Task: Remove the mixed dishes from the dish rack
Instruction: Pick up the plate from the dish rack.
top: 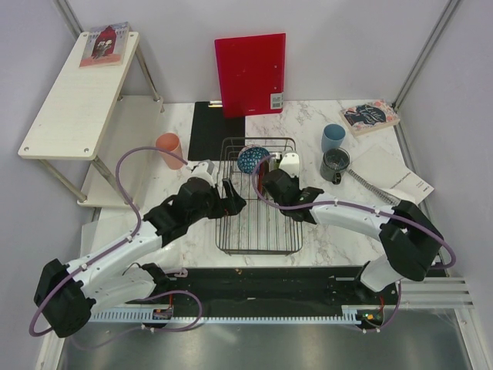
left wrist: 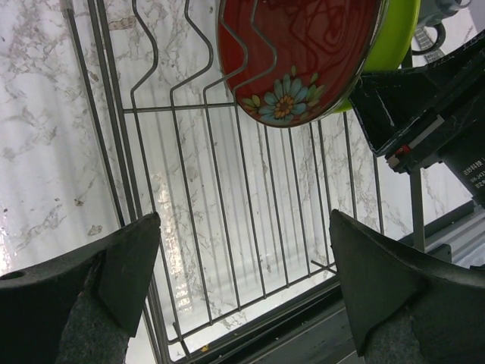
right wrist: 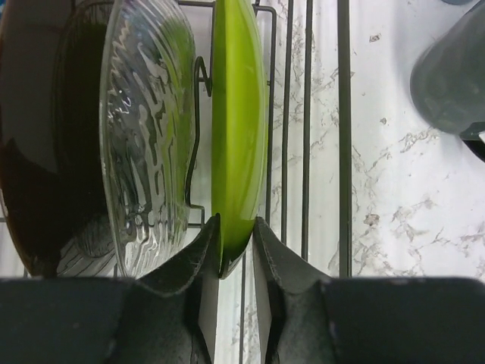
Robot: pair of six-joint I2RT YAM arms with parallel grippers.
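right gripper clamps the lime-green dish in the rack

seen from above, a black wire dish rack (top: 256, 231) sits mid-table on a white marble table (top: 331, 239), between 2 black and white robot arms. the right gripper (top: 263, 179) reaches into the far right part of the rack, near a blue patterned bowl (top: 253, 159) at the rack's far end. the left gripper (top: 235, 199) hovers over the rack's left side.

the right wrist camera shows 3 plates standing on edge, side by side in the rack's wire slots. on the left is a dark red plate (right wrist: 38, 136), in the middle a clear glass plate (right wrist: 148, 136) with a rippled surface, and on the right a lime-green dish (right wrist: 236, 114). the right gripper's 2 fingers (right wrist: 198, 254) press against both faces of the green dish's near rim, pinching it.

the left wrist camera shows the left gripper's fingers (left wrist: 114, 273) spread wide with nothing between them, above bare rack wires. the red plate's face there carries a painted blue flower.

outside the rack, a pink cup (top: 169, 149) stands on the table to its left. a light blue cup (top: 333, 137) and a dark grey mug (top: 335, 164) stand to its right.
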